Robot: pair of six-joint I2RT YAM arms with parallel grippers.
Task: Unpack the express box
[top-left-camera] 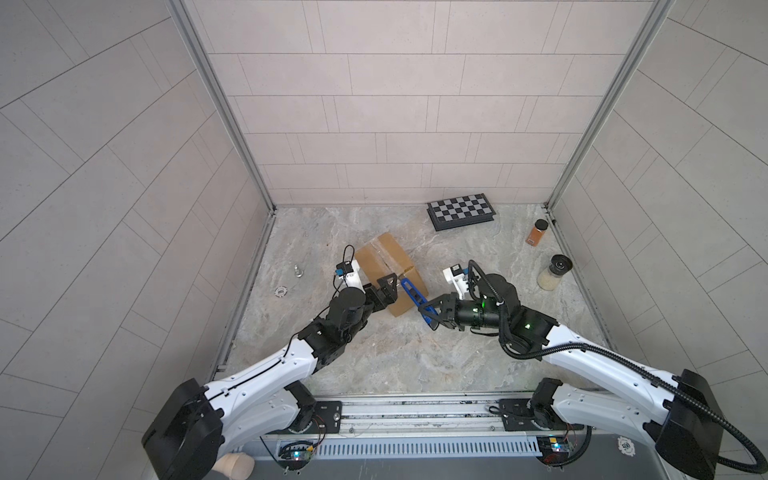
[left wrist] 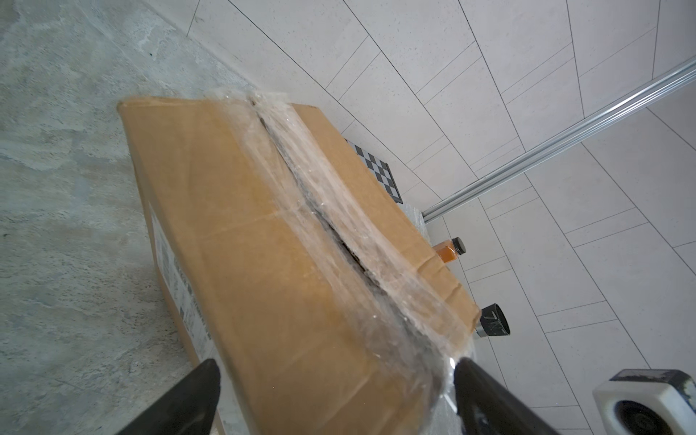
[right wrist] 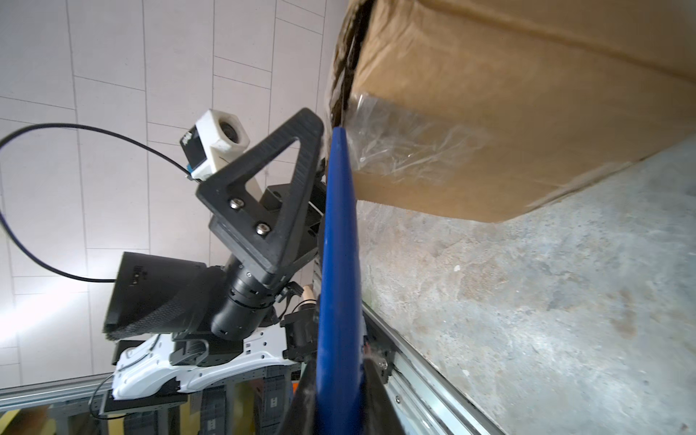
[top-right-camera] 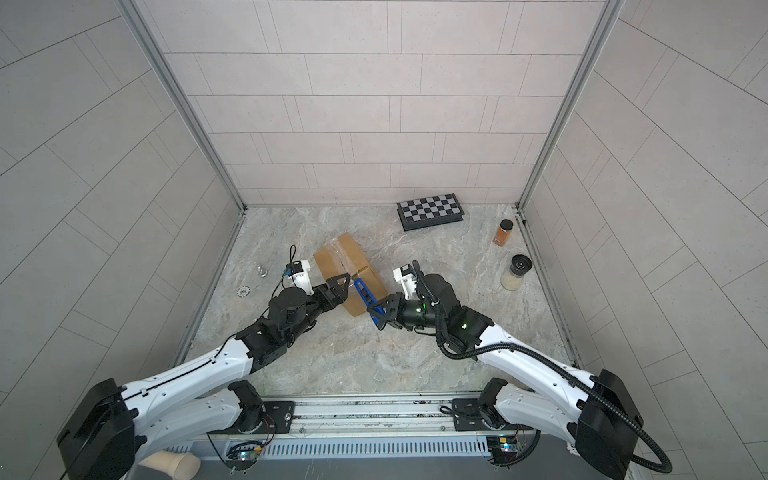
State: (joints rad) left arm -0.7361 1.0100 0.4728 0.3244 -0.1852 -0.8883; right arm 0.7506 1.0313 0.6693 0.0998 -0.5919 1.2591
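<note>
The express box (top-left-camera: 388, 266) (top-right-camera: 347, 266), a brown carton, lies on the stone floor in both top views. Clear tape covers its top seam, and a dark gap runs along that seam (left wrist: 312, 203). A pale label shows on one side (left wrist: 177, 278). My left gripper (top-left-camera: 386, 291) (left wrist: 337, 371) is open, its fingers straddling the box's near end; one fingertip (left wrist: 469, 371) touches the tape. My right gripper (top-left-camera: 432, 313) (right wrist: 339, 380) is shut on a blue cutter (top-left-camera: 415, 297) (right wrist: 339, 244). The cutter's tip rests at the box's taped end (right wrist: 399, 150), beside the left finger (right wrist: 297, 169).
A black-and-white checkered case (top-left-camera: 461, 210) lies by the back wall. An orange spice jar (top-left-camera: 537, 232) and a black-lidded jar of white grains (top-left-camera: 555, 272) stand near the right wall. A small metal piece (top-left-camera: 298, 271) and a round chip (top-left-camera: 281, 292) lie on the left.
</note>
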